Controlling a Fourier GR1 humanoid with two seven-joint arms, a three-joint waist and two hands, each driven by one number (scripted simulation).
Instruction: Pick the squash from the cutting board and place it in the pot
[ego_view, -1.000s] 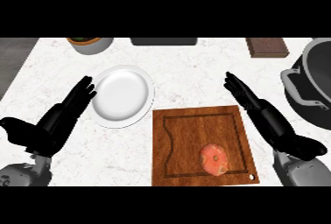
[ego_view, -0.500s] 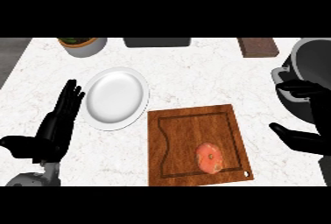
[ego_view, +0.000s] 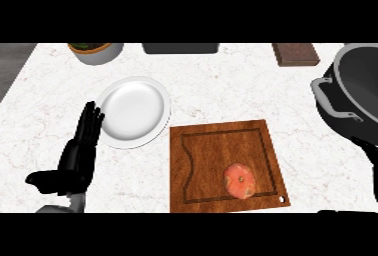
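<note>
Near the lower right corner of the cutting board (ego_view: 221, 167) lies the squash (ego_view: 241, 181), a small rounded orange-pink piece with paler blotches, resting inside the board's groove and touched by nothing. It looks light, stiff and smooth-skinned, so it is likely to roll or slide if pushed from one side; the safest hold seems to be across its middle, fingers on one flank and thumb on the other, coming from above. The pot (ego_view: 354, 95) stands to the upper right, well apart from the board, dark and deep, with a handle facing the board. On the right edge only a sliver of the right robot hand (ego_view: 367, 150) shows, just below the pot, and I cannot tell how its fingers stand. The left robot hand (ego_view: 80, 150) is held on edge, fingers straight, above the tabletop (ego_view: 236, 85) beside a white plate (ego_view: 133, 111).
</note>
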